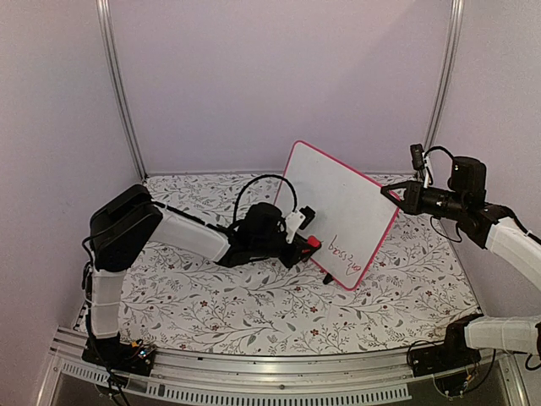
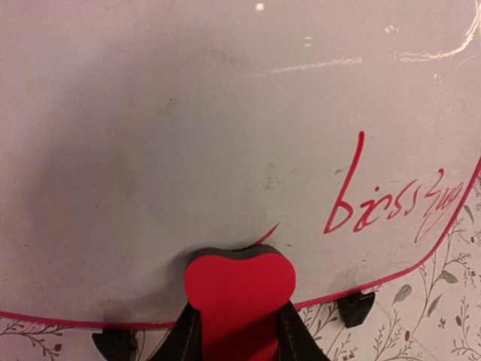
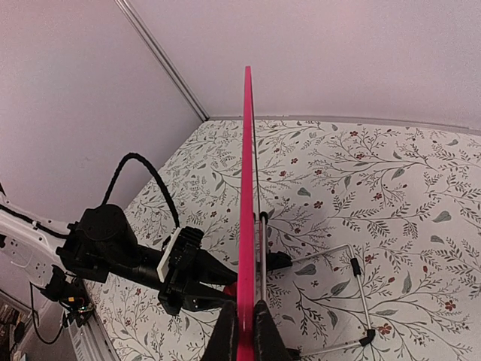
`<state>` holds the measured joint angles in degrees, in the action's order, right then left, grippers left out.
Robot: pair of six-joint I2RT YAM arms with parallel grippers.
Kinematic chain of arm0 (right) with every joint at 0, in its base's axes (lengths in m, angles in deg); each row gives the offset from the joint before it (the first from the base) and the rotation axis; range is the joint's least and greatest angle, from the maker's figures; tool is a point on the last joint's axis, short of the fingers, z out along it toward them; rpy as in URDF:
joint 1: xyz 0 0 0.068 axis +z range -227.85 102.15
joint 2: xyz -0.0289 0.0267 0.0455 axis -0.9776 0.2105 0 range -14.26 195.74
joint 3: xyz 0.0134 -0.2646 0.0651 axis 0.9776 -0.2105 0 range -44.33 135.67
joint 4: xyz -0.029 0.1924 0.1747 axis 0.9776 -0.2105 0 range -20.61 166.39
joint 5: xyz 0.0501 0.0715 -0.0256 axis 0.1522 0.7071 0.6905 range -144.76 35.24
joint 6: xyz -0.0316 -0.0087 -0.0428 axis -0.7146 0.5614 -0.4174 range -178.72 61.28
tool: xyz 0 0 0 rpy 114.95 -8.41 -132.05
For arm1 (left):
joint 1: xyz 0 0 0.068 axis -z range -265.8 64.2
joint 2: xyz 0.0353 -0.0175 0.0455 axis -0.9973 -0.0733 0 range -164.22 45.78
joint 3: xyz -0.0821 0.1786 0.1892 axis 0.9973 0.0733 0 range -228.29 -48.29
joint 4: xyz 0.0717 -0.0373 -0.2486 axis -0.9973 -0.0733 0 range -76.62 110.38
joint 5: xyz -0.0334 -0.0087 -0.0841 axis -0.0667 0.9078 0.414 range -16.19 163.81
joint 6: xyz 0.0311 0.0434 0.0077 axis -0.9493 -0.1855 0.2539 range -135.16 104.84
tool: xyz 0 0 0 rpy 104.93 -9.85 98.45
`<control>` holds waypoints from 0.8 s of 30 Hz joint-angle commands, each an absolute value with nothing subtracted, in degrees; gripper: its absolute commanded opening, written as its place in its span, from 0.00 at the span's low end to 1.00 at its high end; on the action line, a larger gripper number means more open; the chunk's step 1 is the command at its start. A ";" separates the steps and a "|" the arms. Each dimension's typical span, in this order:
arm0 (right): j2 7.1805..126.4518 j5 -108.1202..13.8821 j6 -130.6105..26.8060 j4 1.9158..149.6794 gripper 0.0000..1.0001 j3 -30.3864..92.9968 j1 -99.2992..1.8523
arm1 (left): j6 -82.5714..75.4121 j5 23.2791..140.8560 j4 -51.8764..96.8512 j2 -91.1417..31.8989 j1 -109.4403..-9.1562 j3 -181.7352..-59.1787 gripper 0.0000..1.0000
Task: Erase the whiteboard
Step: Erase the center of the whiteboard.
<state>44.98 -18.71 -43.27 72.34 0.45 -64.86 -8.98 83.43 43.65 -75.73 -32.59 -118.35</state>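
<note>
Firmly clamped, the left gripper (image 2: 240, 335) has its two dark fingers (image 2: 188, 338) pressed against the sides of a red eraser (image 2: 239, 289). The eraser's far end sits low on the face of the whiteboard (image 2: 188, 113), just above the bottom frame. It seems to touch the surface, though the left wrist view is too close to be sure. That same view shows red handwriting (image 2: 391, 203) to the right of the eraser, near the board's lower right corner, and two black feet (image 2: 355, 308) under the frame.

From the top external camera the left gripper (image 1: 304, 239) and eraser (image 1: 313, 242) lie against the lower left part of the whiteboard (image 1: 338, 203), which stands tilted on the floral table (image 1: 254, 304), with the handwriting (image 1: 345, 254) down by its near corner.

The right gripper (image 1: 390, 193) is closed on the whiteboard's right edge, well up from the table. The right wrist view shows this grip closest: the gripper (image 3: 245, 335) has one finger (image 3: 225, 335) on each face of the board, whose pink frame (image 3: 246, 188) is seen edge-on. That view also shows a wire stand (image 3: 361, 293) behind the board, hidden in the other two views, and the left arm (image 3: 113, 248) on the front side.
</note>
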 commanded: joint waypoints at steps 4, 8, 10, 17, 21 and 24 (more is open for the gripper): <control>45.63 -14.00 -44.11 66.46 0.00 -1.34 -63.32 | -8.31 82.77 44.67 -77.43 -31.32 -116.95 0.00; 45.46 -14.33 -44.21 66.02 0.00 -1.08 -63.31 | -8.78 83.22 42.89 -77.11 -31.30 -119.43 0.00; 45.43 -14.42 -44.28 65.98 0.00 -1.24 -63.28 | -8.69 82.93 42.78 -76.57 -31.18 -118.88 0.00; 45.52 -14.38 -44.06 66.19 0.00 -1.05 -63.32 | -9.24 81.71 42.53 -75.97 -30.45 -117.52 0.00; 45.94 -14.64 -44.53 65.85 0.00 -0.36 -63.26 | -10.19 80.10 42.72 -74.67 -30.16 -116.85 0.00; 46.11 -14.45 -44.51 66.12 0.00 -0.56 -63.30 | -10.03 80.71 41.72 -74.78 -29.98 -118.46 0.00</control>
